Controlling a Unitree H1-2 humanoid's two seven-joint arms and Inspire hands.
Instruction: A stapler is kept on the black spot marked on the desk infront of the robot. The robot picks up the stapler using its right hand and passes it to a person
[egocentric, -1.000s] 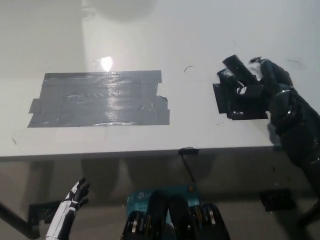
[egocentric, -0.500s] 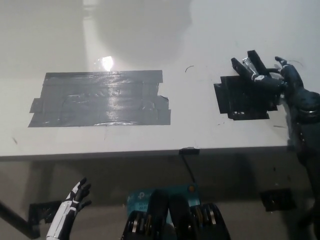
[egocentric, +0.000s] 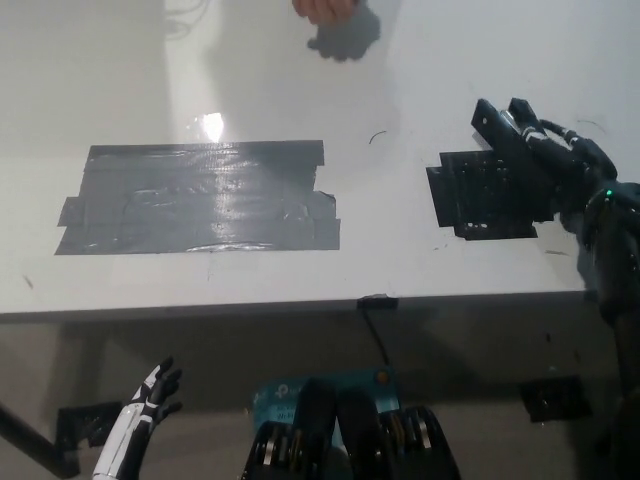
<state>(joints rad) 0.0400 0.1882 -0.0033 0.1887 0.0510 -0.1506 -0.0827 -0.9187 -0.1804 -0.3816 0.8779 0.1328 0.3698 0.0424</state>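
Stapler (egocentric: 503, 122), black and long, sits in my black right hand (egocentric: 555, 160) at the upper right of the frame, my fingers wrapped around it, above the far edge of the small black tape patch (egocentric: 485, 198). Largest is the white desk (egocentric: 400, 260), filling the upper frame. On it, left of centre, lies a wide grey tape rectangle (egocentric: 200, 197). A person's hand (egocentric: 325, 8) shows at the top edge. My white left hand (egocentric: 150, 395) hangs at lower left, fingers loosely spread.
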